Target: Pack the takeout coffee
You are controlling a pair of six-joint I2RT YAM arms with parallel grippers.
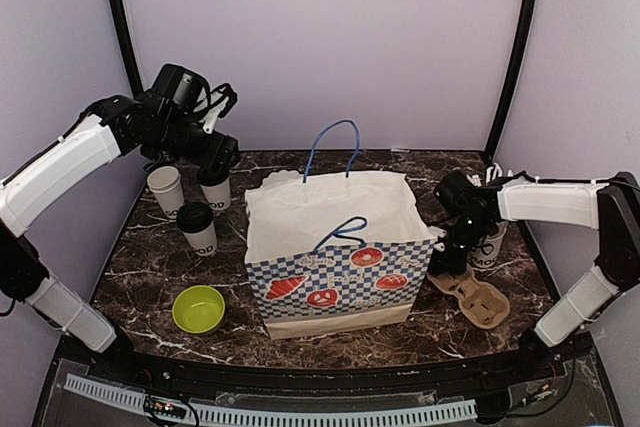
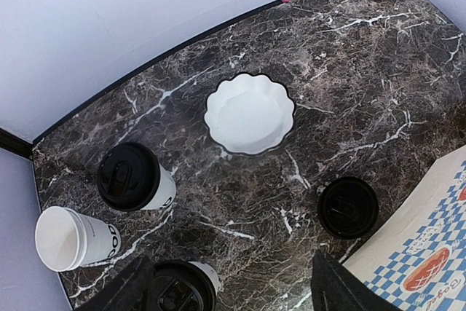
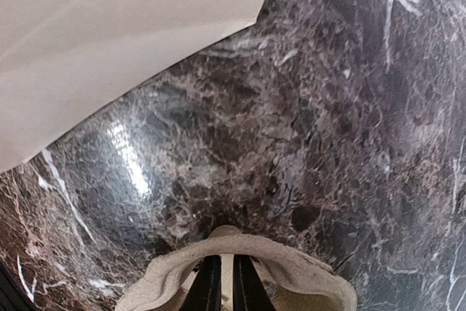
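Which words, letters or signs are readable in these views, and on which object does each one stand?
"OOD": black letters on the far-right white paper cup; the rest is hidden.
"OO": on the lidless white paper cup, partly turned away.
Blue-checked paper bag: the print beside the red badge is too blurred to read.

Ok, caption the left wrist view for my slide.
Open left claw over lidded coffee cups, one unlidded cup and a scalloped bowl.

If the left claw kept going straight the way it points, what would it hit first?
Probably the marble table below the open left gripper; a lidded coffee cup off to one side might get clipped first. Depth is unclear.
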